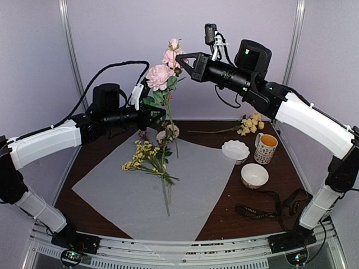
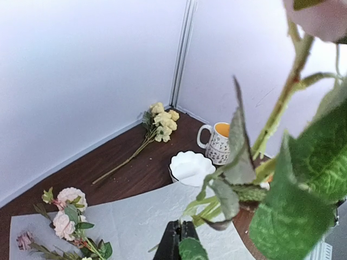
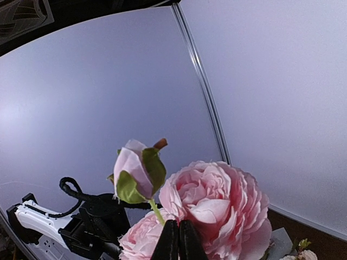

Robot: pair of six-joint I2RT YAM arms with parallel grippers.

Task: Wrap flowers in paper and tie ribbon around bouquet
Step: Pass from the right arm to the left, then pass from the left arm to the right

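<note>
- The dark brown table (image 1: 224, 221) carries everything.
- The paper (image 1: 140, 196) lies flat across the left and middle of it. One corner reaches past the near edge.
- Your right gripper (image 1: 180, 58) is raised at the far side. Its jaws are clenched on the thin stem right under the top pink bud (image 1: 160, 75).
- Your left gripper (image 1: 161, 115) sits lower and to the left, among the leaves of that stem, with its jaws pressed together. Its wrist view shows a green leaf at the tips, but you cannot tell whether the stem itself is pinched.
- The pink flowers stand roughly upright above the far part of the paper, with the stem pointing down.
- The yellow flowers (image 1: 145, 154) lie on the paper below both grippers and apart from them. Their stems point toward the near edge.
- The ribbon (image 1: 255, 212) lies loose on bare table at the near right, well apart from both jaws.
- To the right of the paper stand a mug (image 1: 266, 148), a scalloped dish (image 1: 235, 150) just beside the paper's corner, and a white bowl (image 1: 254, 175).
- A yellow sprig (image 1: 249, 123) lies at the far right, behind the mug.
- A few pale blooms (image 1: 167, 131) rest on the paper's far edge.
</note>
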